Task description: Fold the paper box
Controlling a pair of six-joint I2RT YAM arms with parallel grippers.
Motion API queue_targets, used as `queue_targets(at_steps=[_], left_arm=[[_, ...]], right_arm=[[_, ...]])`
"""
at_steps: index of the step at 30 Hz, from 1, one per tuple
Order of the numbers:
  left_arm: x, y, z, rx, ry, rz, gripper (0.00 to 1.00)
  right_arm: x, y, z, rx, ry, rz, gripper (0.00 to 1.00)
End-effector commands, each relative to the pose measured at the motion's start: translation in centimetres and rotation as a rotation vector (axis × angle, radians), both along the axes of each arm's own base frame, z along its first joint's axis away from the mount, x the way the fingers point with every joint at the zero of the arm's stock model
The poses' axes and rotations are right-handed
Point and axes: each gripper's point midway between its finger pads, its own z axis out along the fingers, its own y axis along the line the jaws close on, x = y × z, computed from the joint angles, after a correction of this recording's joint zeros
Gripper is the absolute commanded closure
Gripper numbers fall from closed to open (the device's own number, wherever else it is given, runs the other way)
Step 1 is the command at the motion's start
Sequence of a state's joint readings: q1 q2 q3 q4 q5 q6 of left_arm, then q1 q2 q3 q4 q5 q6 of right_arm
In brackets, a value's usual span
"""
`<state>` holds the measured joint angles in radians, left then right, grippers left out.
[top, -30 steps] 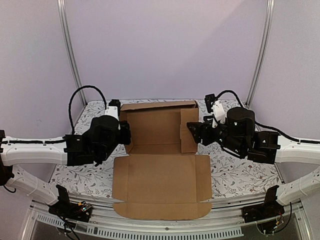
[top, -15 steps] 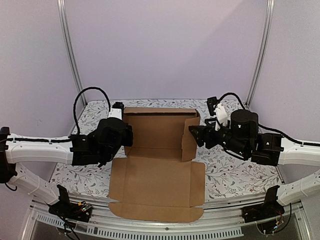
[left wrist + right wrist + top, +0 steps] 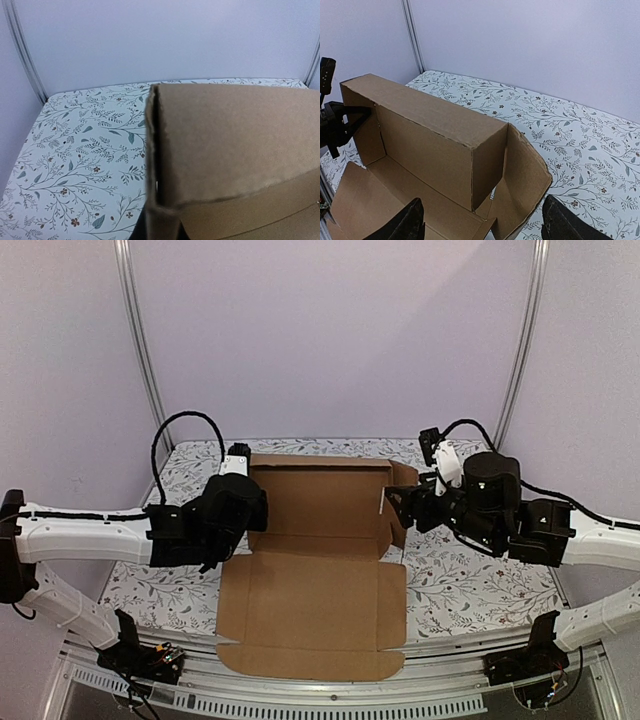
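Note:
The paper box [image 3: 312,602] is plain brown cardboard, half set up in the middle of the table. Its back wall [image 3: 318,496] stands upright and its lid panel lies flat toward the near edge. My left gripper [image 3: 249,512] is shut on the box's left side wall. In the left wrist view that doubled wall [image 3: 235,145] fills the right half, with a dark finger [image 3: 140,235] just showing beside it. My right gripper [image 3: 393,510] is open wide. Its fingertips [image 3: 410,222] straddle the loose right side flap [image 3: 527,175] without touching it.
The table [image 3: 455,585] wears a white cloth with a leaf pattern. Metal frame posts [image 3: 140,350] rise at the back corners against plain lilac walls. The lid panel reaches the table's near edge. My left arm [image 3: 335,125] shows at the left of the right wrist view.
The right side flap has swung outward. My right gripper moved slightly to the right. The lid panel slid slightly left and nearer.

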<state>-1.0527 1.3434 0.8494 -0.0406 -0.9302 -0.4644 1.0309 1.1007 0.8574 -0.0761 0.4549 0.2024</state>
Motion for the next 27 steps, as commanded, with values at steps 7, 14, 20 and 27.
queue_targets(at_steps=[7, 14, 20, 27], left_arm=[[-0.2, -0.2, 0.3, -0.01, -0.011, 0.014, 1.0], [-0.4, 0.1, 0.4, -0.006, -0.014, 0.011, 1.0], [-0.6, -0.1, 0.5, -0.027, -0.016, -0.012, 1.0], [-0.7, -0.5, 0.1, -0.059, -0.033, -0.041, 1.0]], right_arm=[[-1.2, -2.1, 0.5, -0.005, -0.003, 0.008, 0.19], [-3.3, -5.1, 1.5, -0.076, 0.026, 0.033, 0.17], [-3.4, -7.7, 0.0, -0.144, 0.097, 0.02, 0.26], [-2.0, -6.3, -3.7, -0.122, 0.224, 0.08, 0.31]])
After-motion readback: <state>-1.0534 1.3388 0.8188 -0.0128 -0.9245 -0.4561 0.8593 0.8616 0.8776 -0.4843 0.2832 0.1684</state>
